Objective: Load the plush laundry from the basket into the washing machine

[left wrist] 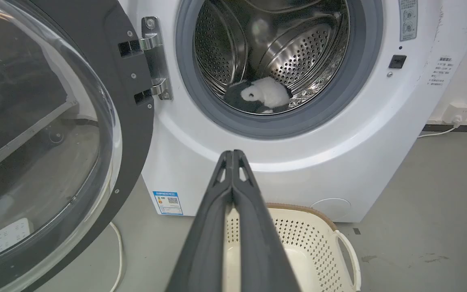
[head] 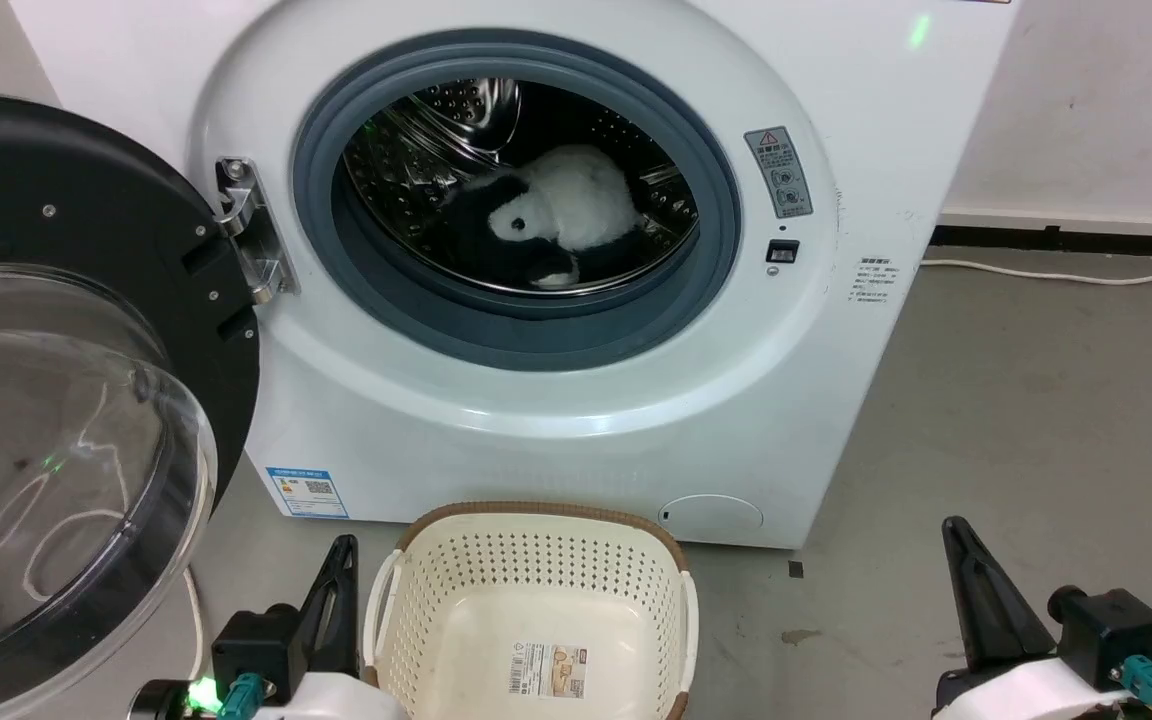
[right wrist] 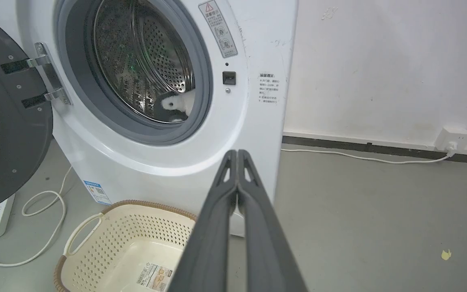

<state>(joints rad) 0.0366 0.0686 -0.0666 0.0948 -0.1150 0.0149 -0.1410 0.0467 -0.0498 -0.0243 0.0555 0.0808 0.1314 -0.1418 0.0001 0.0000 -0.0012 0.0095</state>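
While in washing machine [head: 556,440], plush laundry [head: 586,205]

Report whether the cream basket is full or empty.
Empty: the cream perforated basket shows bare floor; the panda plush toy lies in the steel drum.

Head view high, facing down at washing machine [head: 556,400] and basket [head: 536,512], wrist views lower, sharing both

Beyond the right gripper [right wrist: 237,153], the door seal [right wrist: 203,81] hides most of the plush laundry [right wrist: 181,103]. The left gripper [left wrist: 232,154] covers the left part of the basket [left wrist: 310,243], and the bottom edge cuts off the basket's near end. Between the two grippers, the print on the basket label [head: 547,670] is too small to read. So is the print on the warning sticker [head: 778,172] farther beyond.
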